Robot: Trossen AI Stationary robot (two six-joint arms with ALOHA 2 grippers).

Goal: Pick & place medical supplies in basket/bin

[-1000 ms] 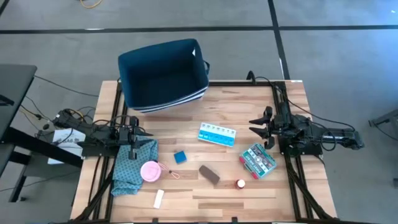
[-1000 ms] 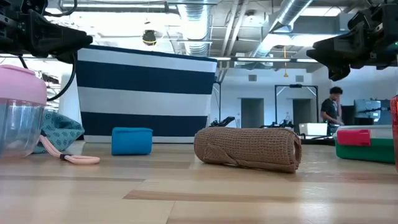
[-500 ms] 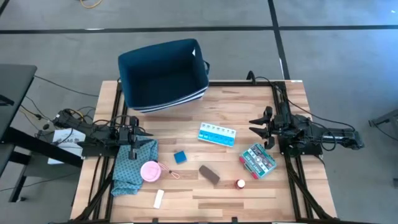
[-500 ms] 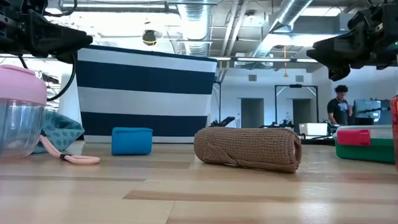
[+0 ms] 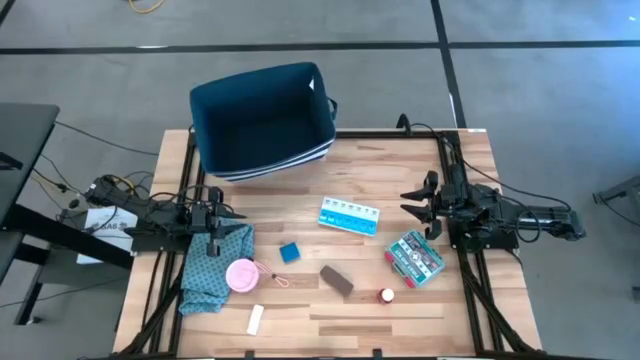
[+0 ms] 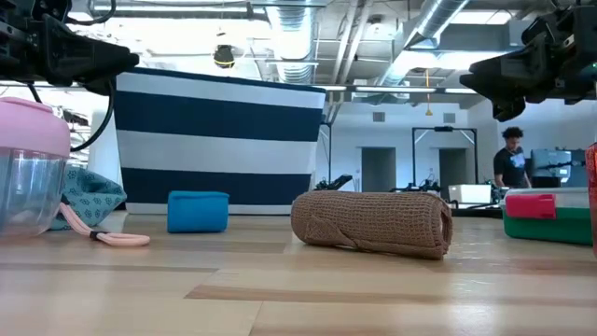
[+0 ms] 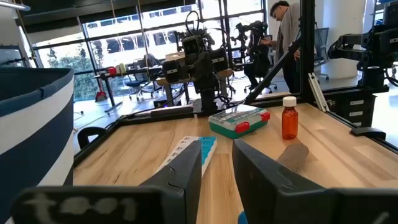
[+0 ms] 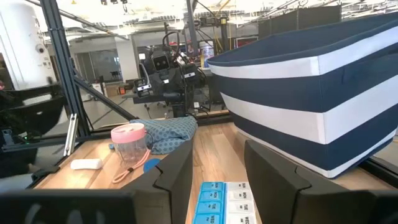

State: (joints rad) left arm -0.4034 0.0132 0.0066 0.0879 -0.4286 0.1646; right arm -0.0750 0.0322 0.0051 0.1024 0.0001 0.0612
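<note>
The navy bin (image 5: 262,118) with white-striped sides stands at the table's far edge, its base partly past it. On the wood lie the light blue pill organiser (image 5: 350,216), the teal-red-white box (image 5: 415,257), a pink-lidded round container (image 5: 241,274), a blue square (image 5: 290,252), a brown roll (image 5: 336,281), a red-white capped bottle (image 5: 386,295) and a white stick (image 5: 255,319). My left gripper (image 5: 232,213) hovers open at the left side, above the teal cloth (image 5: 212,265). My right gripper (image 5: 408,201) hovers open at the right side, beyond the box.
Dark frame rails run along both side edges of the table (image 5: 320,330). The low view shows the brown roll (image 6: 373,224) nearest, the blue square (image 6: 198,211) behind it and the bin (image 6: 219,145) beyond. A person stands in the room far behind.
</note>
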